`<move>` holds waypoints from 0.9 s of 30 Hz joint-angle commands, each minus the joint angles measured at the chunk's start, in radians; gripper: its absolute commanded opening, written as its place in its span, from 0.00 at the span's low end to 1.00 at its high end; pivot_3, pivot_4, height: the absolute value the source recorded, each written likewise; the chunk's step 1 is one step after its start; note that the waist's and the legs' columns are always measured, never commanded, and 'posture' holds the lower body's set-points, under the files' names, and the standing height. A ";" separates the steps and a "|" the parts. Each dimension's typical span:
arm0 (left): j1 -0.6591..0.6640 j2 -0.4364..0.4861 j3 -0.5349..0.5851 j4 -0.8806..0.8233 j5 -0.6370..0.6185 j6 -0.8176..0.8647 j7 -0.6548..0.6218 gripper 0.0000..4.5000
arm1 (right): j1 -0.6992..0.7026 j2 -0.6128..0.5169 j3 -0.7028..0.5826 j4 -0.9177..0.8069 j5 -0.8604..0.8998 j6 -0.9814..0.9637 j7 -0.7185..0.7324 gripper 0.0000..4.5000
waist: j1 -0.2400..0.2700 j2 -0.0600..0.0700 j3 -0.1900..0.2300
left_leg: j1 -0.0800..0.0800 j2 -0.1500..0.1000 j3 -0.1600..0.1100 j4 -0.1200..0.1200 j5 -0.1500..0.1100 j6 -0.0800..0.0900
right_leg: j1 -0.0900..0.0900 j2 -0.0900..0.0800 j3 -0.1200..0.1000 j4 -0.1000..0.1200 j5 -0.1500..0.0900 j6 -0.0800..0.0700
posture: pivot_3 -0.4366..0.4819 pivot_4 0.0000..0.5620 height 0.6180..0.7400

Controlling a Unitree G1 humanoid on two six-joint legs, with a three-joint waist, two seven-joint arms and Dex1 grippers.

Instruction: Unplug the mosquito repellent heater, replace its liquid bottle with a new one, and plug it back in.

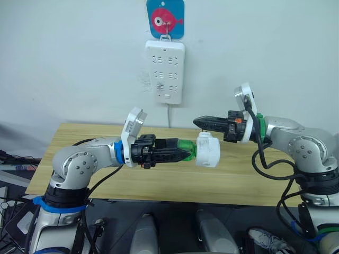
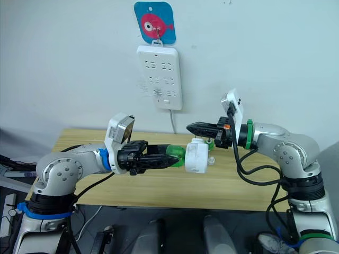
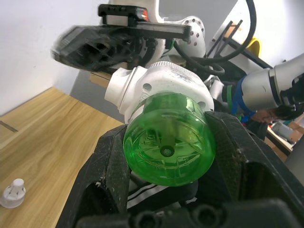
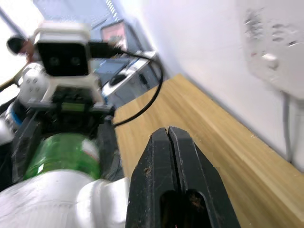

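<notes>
We are holding the green bottle (image 1: 184,148) in our left gripper (image 1: 177,151), fingers clamped around it, with the mosquito repellent heater (image 1: 207,150) seated on its neck, in the air above the wooden table (image 1: 243,177). Our right gripper (image 1: 204,123) is hovering just above the heater, fingers pressed together and empty. The heater is unplugged from the wall power strip (image 1: 165,71); a small white cap (image 3: 13,192) is lying on the table. We judge that replugging is what is left.

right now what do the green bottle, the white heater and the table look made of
Green bottle: translucent glossy plastic, moulded ribs showing through its base. White heater: opaque smooth plastic, by its soft sheen. Table: pale wood or wood-look laminate, going by the grain lines.
</notes>
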 commanded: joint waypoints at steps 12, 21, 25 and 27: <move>0.003 -0.062 0.029 -0.024 0.103 -0.159 0.081 0.52 | 0.089 -0.045 -0.176 -0.032 0.028 0.053 -0.128 0.00 | 0.003 0.000 0.000 | 0.000 0.000 0.000 0.000 0.000 0.000 | 0.000 0.000 0.000 0.000 0.001 -0.001 | 0.31 0.39 0.82; 0.035 -0.088 0.015 -0.042 0.147 -0.213 0.073 0.52 | 0.195 -0.047 -0.348 -0.112 0.300 0.183 -0.242 0.00 | 0.000 0.000 0.000 | 0.000 0.000 0.001 -0.001 0.000 0.000 | 0.000 0.000 0.001 0.000 0.001 -0.001 | 0.29 0.39 0.82; 0.019 -0.079 0.012 -0.027 0.159 -0.227 0.046 0.52 | 0.225 -0.119 -0.400 -0.050 0.445 0.263 -0.240 0.08 | 0.000 0.000 0.000 | 0.000 0.000 0.001 0.000 0.000 0.000 | 0.000 0.000 0.001 0.000 0.000 0.000 | 0.29 0.39 0.82; 0.010 -0.080 0.018 -0.016 0.149 -0.219 0.040 0.52 | 0.240 -0.174 -0.409 -0.014 0.512 0.308 -0.215 0.22 | 0.001 0.000 0.000 | 0.000 -0.001 0.002 0.001 0.000 0.000 | 0.001 0.000 0.002 0.000 0.000 0.000 | 0.29 0.39 0.82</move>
